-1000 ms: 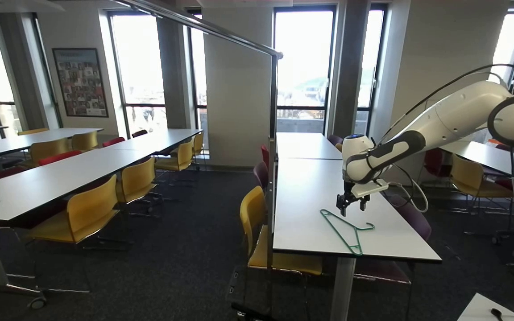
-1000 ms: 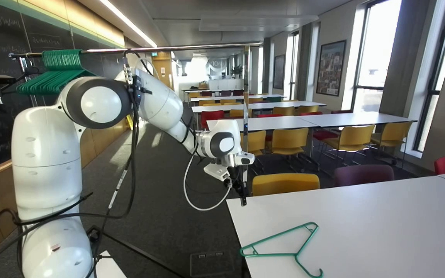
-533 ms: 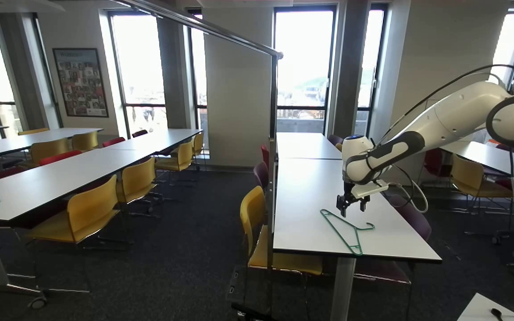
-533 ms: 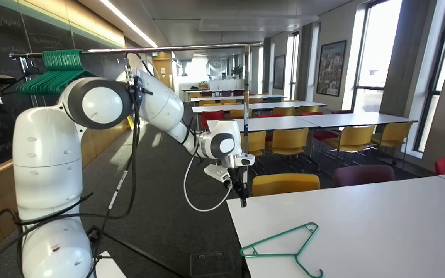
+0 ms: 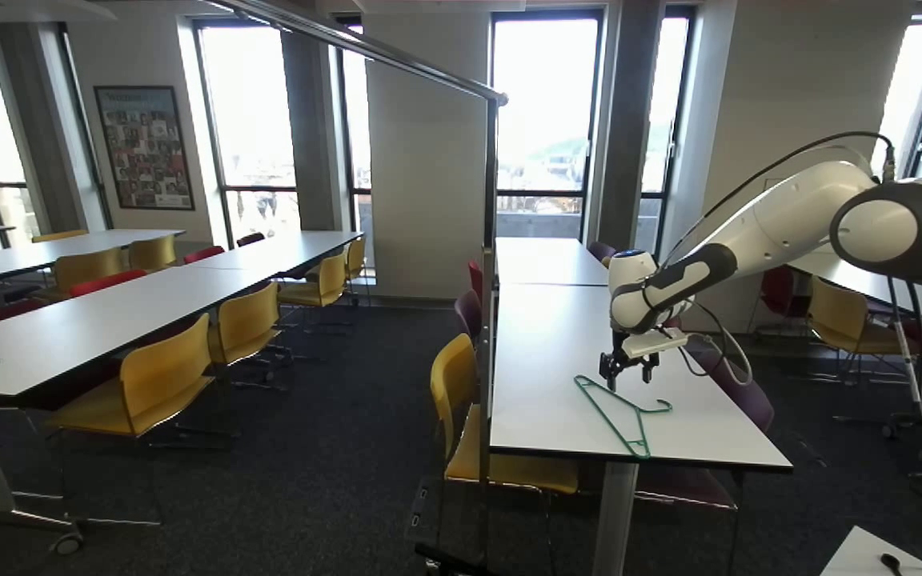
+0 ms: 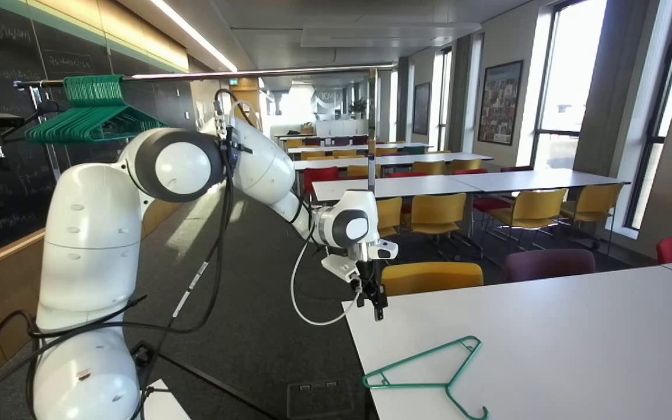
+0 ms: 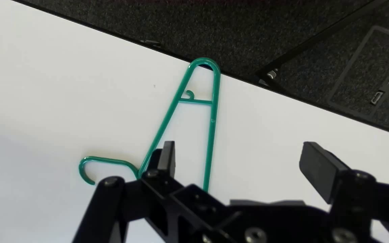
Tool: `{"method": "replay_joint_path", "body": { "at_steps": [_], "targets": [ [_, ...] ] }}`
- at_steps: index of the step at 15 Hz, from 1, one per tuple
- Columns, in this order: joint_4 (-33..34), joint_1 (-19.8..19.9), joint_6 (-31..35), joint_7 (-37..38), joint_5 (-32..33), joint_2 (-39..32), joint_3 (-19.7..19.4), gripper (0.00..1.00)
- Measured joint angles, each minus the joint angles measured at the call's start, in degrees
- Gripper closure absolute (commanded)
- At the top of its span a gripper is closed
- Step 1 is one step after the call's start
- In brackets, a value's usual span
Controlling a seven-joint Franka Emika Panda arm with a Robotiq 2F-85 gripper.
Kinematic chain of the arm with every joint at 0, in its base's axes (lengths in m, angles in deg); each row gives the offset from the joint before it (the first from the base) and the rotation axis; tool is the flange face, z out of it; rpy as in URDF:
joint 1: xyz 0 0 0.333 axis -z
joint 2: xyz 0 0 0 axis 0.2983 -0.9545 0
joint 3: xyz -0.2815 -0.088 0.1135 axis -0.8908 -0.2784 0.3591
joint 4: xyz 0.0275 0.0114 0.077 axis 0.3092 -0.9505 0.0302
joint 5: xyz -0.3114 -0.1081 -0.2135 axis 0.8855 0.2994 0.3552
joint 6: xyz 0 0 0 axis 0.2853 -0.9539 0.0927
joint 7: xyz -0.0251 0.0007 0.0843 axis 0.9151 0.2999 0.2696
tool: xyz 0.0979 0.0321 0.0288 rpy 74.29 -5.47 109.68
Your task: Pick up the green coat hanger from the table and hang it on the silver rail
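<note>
The green coat hanger lies flat on the white table [image 5: 541, 384], its hook pointing away from the rack post; it shows in both exterior views [image 5: 639, 410] [image 6: 415, 385]. One end touches the table's edge. My gripper [image 5: 630, 384] is open and empty, pointing down above the table beside the hanger [image 6: 371, 311]. In the wrist view, the hanger's long bar [image 7: 212, 131] runs between the open fingers of the gripper [image 7: 240, 158], nearer the left one. The left finger hides part of the hanger. The silver rail [image 6: 289, 72] runs high up, behind my arm; it also shows in an exterior view [image 5: 397, 58].
Several green hangers [image 6: 91, 111] hang at one end of the rail. The rack's upright post [image 5: 489, 240] stands close beside the table. A yellow chair [image 6: 432, 279] and a purple chair [image 6: 549, 265] stand along the table. Loose cables [image 6: 216, 233] hang from my arm.
My arm and gripper have shifted toward the table and hanger and slightly lower in the last half second. The gripper stays open. The hanger has not moved.
</note>
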Motion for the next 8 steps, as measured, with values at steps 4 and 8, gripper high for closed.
{"method": "replay_joint_path", "body": {
  "at_steps": [4, 8],
  "targets": [
    [6.46, 0.31, 0.19, -0.01, -4.3, -5.87, -0.77, 0.0],
    [14.04, 0.73, 0.21, 0.0, -5.72, -12.85, -2.38, 0.0]
  ]
}}
